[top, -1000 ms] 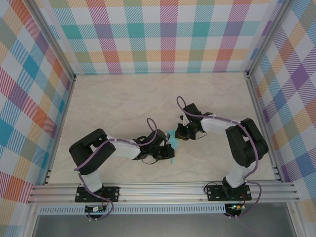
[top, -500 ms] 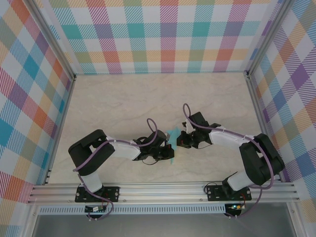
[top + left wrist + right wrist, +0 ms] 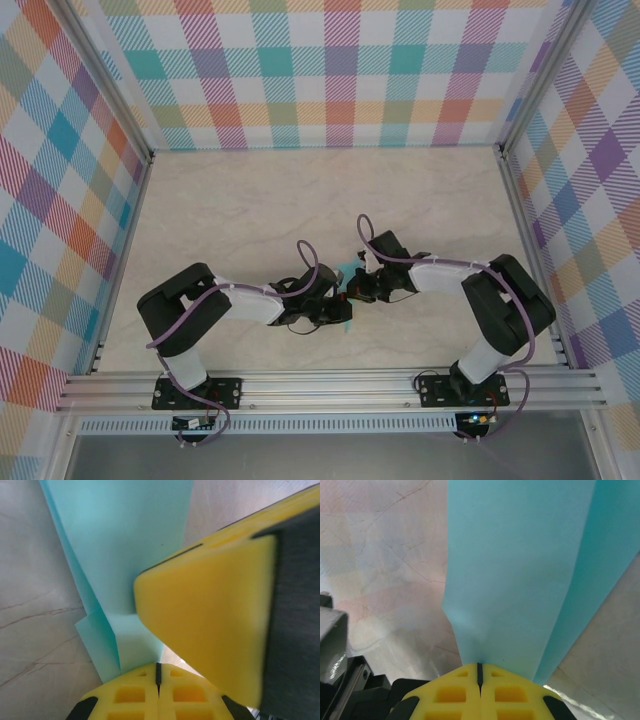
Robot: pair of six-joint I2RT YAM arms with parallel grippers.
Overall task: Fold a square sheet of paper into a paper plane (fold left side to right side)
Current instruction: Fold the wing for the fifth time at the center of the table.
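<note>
Centre of the top view: the left end effector [image 3: 337, 306] and the right end effector [image 3: 353, 290] meet above the table [image 3: 250, 200]. Each is pressed together on the folded turquoise sheet of paper [image 3: 520, 570], which passes under its yellow fingertips. Since half a second earlier, the right end effector has shifted left, hiding more paper. The sheet appears lifted, though this is uncertain.

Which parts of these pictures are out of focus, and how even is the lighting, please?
Left wrist: the yellow finger pad nearest the lens is blurred, while the sheet of paper shows clear creases. Right wrist: the sheet is soft close up, and the table looks hazy. Top external: sharp, evenly lit, without glare.
</note>
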